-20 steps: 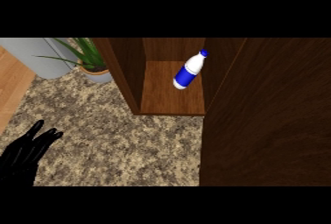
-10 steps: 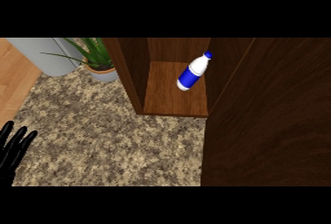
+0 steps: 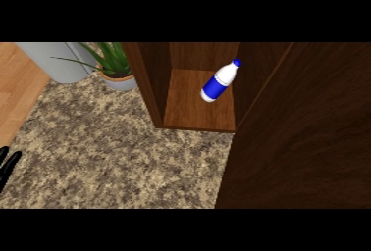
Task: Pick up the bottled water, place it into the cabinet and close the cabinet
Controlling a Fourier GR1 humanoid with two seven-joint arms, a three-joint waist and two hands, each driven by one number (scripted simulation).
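The bottled water (image 3: 220, 82), white with a blue label and blue cap, stands tilted inside the wooden cabinet (image 3: 197, 110), leaning toward its right wall. The cabinet door (image 3: 304, 132) is a dark wooden panel covering the right part of the view, standing open. Only the black fingertips of my left hand (image 3: 7, 164) show at the far left edge, straight and pointing up, far from the cabinet. My right hand does not show.
A potted green plant (image 3: 114, 68) and a grey cylinder (image 3: 54, 61) stand at the back left on the speckled granite counter (image 3: 109, 152). A strip of light wood (image 3: 18, 93) runs along the left.
My left hand has slid left and down, almost out of view. The view has shifted slightly, so the cabinet and bottle sit a little further right.
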